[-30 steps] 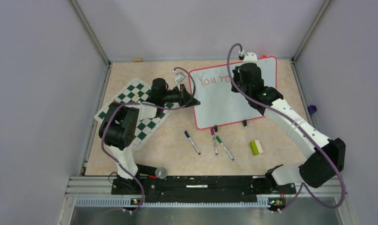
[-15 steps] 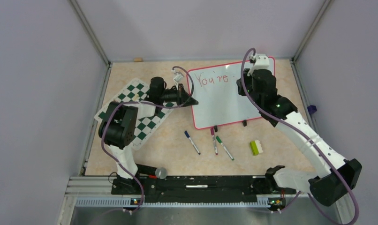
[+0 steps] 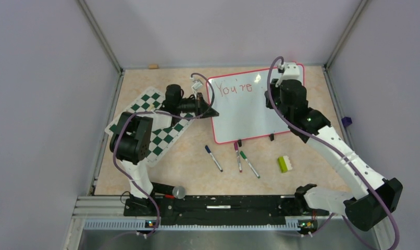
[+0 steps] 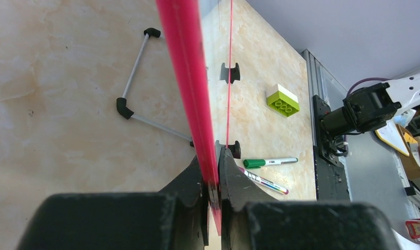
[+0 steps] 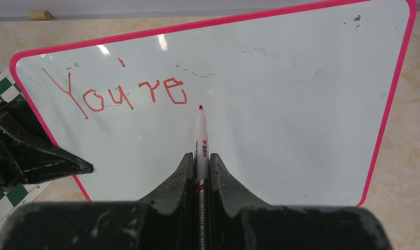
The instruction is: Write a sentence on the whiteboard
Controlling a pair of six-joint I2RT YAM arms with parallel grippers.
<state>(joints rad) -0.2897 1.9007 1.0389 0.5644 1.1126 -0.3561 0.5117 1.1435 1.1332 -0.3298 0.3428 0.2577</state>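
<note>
step: mid-sentence, "You're" written | left tool (image 4: 212, 179) clenched on whiteboard (image 5: 291, 114) left edge | right tool (image 5: 200, 162) grasping red marker (image 5: 200, 133) | next: start second word rightward, leaving a gap

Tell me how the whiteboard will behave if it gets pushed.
The whiteboard is probably stiff: its thin pink frame runs straight, unbent, from the left gripper pinching it. Propped on small black feet, it likely tips or slides easily when pushed, hence the grip. Its glossy face should let the marker glide.
</note>
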